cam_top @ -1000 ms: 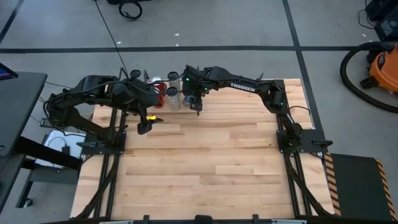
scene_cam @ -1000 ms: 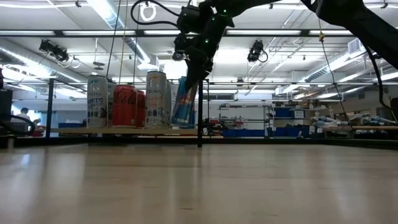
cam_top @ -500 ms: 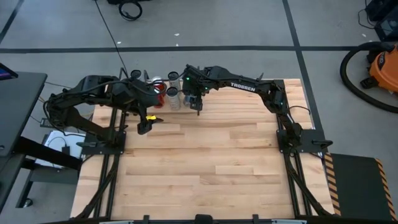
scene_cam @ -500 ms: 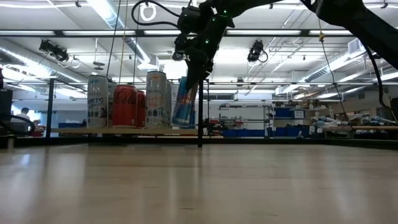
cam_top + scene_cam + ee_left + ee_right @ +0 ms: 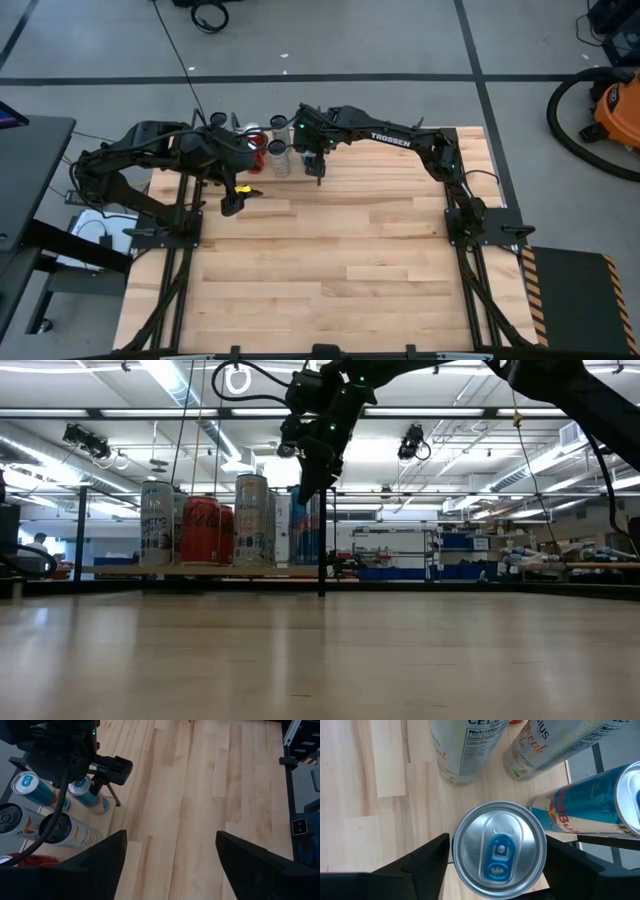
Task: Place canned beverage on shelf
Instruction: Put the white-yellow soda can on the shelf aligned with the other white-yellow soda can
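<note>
A blue and silver beverage can (image 5: 498,849) stands upright on the pale wood shelf (image 5: 200,571) at the table's far edge, beside the shelf's black upright (image 5: 321,545). My right gripper (image 5: 497,862) hangs over it, pointing steeply down and open. Its fingers stand on either side of the can's top (image 5: 306,495), with no touch that I can see. My left gripper (image 5: 170,865) waits open above the table's left part (image 5: 232,205) with nothing between its fingers.
More cans share the shelf: a second blue one (image 5: 585,807), tall white ones (image 5: 465,745) (image 5: 252,520), a white and blue one (image 5: 157,523) and red ones (image 5: 200,530). The butcher-block tabletop (image 5: 340,260) spreads bare toward the near edge.
The blue can leaned under my right gripper in the low view and now stands upright on the shelf. Neither arm has shifted.
</note>
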`<state>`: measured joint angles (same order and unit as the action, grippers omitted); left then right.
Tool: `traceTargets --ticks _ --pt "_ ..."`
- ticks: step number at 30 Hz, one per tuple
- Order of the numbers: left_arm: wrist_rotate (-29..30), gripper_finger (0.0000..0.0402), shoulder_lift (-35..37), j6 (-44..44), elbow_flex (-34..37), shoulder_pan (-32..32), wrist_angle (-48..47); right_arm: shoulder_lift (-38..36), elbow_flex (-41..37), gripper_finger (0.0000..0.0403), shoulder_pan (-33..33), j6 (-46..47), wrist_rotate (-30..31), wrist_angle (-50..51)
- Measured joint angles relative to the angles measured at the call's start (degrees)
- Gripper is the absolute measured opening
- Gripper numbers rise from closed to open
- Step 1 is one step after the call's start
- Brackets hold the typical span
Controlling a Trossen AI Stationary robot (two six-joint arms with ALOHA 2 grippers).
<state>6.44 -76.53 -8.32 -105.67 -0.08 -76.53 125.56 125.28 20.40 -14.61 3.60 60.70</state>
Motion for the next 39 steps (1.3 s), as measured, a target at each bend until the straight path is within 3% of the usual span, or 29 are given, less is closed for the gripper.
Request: traceTargets --ticks 24,30,39 --pt "0.0 0.0307 0.0 0.0 0.0 0.0 0.0 0.1 0.0 0.0303 0.3 -3.4 -2.0 -5.2" --pt "0.0 0.0307 0.0 0.1 0.0 0.0 0.0 -0.3 0.0 0.0303 0.2 -3.6 0.2 -5.5" --pt "0.0 0.0307 0.0 0.1 0.0 0.0 -0.3 -1.0 6.8 0.0303 -0.7 -3.6 -0.3 -2.4"
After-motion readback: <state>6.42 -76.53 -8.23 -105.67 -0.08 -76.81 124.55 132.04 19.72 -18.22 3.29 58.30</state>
